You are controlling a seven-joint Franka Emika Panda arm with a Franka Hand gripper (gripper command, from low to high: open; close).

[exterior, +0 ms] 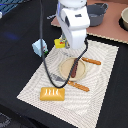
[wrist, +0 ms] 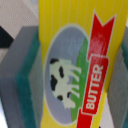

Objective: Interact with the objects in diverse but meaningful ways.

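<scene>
The flat yellow box (wrist: 75, 45), with a cow picture and a red BUTTER label, fills the wrist view. My gripper (wrist: 70, 80) is shut on it, a grey finger with a teal pad (wrist: 27, 75) pressed against each side. In the exterior view the yellow box (exterior: 60, 43) peeks out under the white wrist, near the mat's far edge. A dark brown sausage (exterior: 75, 68) lies on the round tan plate (exterior: 64, 70). The orange ridged bread block (exterior: 52, 93) rests at the mat's near edge. A small white-and-blue carton (exterior: 40, 47) stands just off the mat, at the exterior view's left.
Two utensils with orange handles and grey heads lie beside the plate. A grey pot (exterior: 98, 12) and a pale bowl (exterior: 124, 19) stand at the back. A black cable (exterior: 44, 55) hangs past the carton.
</scene>
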